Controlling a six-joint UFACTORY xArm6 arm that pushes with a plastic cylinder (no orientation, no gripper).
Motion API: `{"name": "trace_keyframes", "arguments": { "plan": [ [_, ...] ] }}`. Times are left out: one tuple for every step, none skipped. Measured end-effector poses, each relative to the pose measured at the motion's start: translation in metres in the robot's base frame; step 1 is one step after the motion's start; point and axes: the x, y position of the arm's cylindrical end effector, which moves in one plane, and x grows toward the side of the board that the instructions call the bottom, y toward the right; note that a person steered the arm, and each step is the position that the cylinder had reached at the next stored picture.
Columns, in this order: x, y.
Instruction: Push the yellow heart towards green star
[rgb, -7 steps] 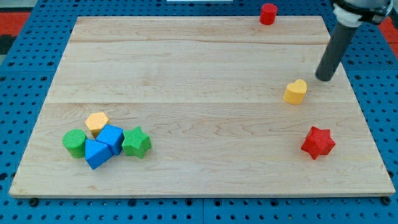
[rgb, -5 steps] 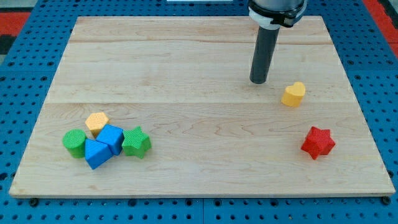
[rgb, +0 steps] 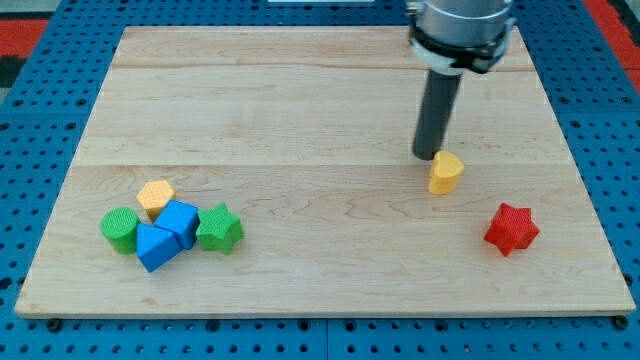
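Note:
The yellow heart (rgb: 446, 172) lies on the wooden board, right of centre. My tip (rgb: 428, 155) stands right against its upper left side. The green star (rgb: 219, 229) sits far off at the view's lower left, at the right end of a cluster of blocks. The dark rod rises from the tip toward the view's top.
The cluster at lower left holds a green cylinder (rgb: 120, 230), a yellow hexagonal block (rgb: 156, 198) and two blue blocks (rgb: 180, 221) (rgb: 156, 246). A red star (rgb: 511, 228) lies at the lower right of the heart.
My tip swung from the heart's right to its left, then back against its upper left. The heart has slid left and down the view. The red cylinder at the top is now hidden.

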Motion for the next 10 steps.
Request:
{"name": "trace_keyframes", "arguments": {
  "plan": [
    [0.009, 0.002],
    [0.024, 0.021],
    [0.037, 0.025],
    [0.046, 0.049],
    [0.075, 0.048],
    [0.095, 0.015],
    [0.096, -0.049],
    [0.096, -0.099],
    [0.096, -0.144],
    [0.096, -0.186]
  ]
}}
